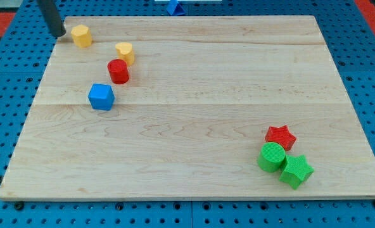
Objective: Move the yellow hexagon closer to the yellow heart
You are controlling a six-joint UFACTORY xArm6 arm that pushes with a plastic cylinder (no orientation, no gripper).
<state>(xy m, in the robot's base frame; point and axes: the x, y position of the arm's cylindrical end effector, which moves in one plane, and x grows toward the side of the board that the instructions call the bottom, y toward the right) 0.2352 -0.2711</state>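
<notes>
With no fingers to report, my tip [59,35] sits just left of the yellow hexagon [82,36] at the counter's [194,126] top-left; push steadily rightward toward the yellow heart [125,52].

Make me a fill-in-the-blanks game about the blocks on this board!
1. My tip is just to the view's ___ of the yellow hexagon.
2. The block between the yellow heart and the blue block is ___.
3. The red star sits beside ___ green blocks.

Missing words: left; red; two
</notes>
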